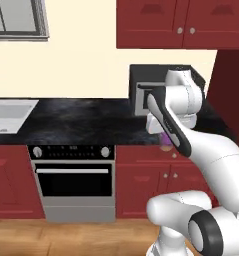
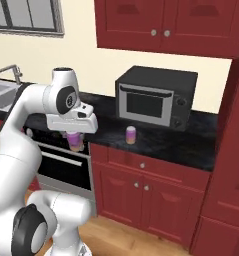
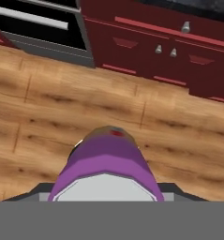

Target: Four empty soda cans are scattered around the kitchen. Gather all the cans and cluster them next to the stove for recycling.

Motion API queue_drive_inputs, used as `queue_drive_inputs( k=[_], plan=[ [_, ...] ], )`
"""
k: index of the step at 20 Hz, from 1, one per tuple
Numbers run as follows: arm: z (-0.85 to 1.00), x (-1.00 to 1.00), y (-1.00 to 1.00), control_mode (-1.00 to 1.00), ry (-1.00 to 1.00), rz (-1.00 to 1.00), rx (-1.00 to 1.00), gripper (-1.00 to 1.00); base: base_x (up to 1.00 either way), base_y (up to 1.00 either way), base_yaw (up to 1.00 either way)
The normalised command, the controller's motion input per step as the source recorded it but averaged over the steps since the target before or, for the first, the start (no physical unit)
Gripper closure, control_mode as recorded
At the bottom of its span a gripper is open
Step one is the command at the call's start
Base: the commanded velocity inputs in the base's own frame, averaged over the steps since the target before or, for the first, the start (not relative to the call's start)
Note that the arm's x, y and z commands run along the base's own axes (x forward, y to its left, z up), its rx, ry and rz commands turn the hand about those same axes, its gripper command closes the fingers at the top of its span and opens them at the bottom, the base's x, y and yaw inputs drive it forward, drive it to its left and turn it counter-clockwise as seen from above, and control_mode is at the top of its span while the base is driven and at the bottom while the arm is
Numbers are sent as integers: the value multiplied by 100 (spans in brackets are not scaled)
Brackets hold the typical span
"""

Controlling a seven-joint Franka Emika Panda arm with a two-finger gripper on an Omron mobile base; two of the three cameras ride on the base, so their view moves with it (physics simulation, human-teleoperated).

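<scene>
My gripper [image 2: 75, 143] is shut on a purple soda can [image 2: 74, 139] with a silver top. It hangs in front of the counter's front edge, beside the oven. In the left base view the held soda can [image 1: 166, 142] peeks out from behind my forearm. The hand view looks down the can [image 3: 106, 161] onto the wood floor. A second purple soda can [image 2: 131, 135] stands upright on the black counter in front of the microwave, to the right of my gripper. The stove is out of view.
A black microwave [image 2: 156, 97] sits at the back of the counter [image 2: 191, 145]. The glass-door oven [image 1: 73, 180] is below the counter and a sink [image 1: 8, 115] lies at the far left. Red upper cabinets [image 2: 166, 22] hang overhead, and a tall red cabinet [image 2: 233, 150] closes off the right.
</scene>
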Motion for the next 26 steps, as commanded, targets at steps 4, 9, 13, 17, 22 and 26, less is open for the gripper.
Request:
queue_drive_inputs(
  k=[4, 9, 13, 17, 22, 26],
  plan=[
    [0, 0, 0, 100, 0, 0, 0, 100, 47, 71, 7],
    [0, 0, 0, 100, 0, 0, 0, 100, 47, 74, 7],
    [0, 0, 0, 100, 0, 0, 0, 100, 45, 75, 6],
    [0, 0, 0, 100, 0, 0, 0, 100, 37, 77, 6],
    [0, 0, 0, 100, 0, 0, 0, 100, 44, 67, 6],
    [0, 0, 0, 100, 0, 0, 0, 100, 46, 63, 5]
  ],
)
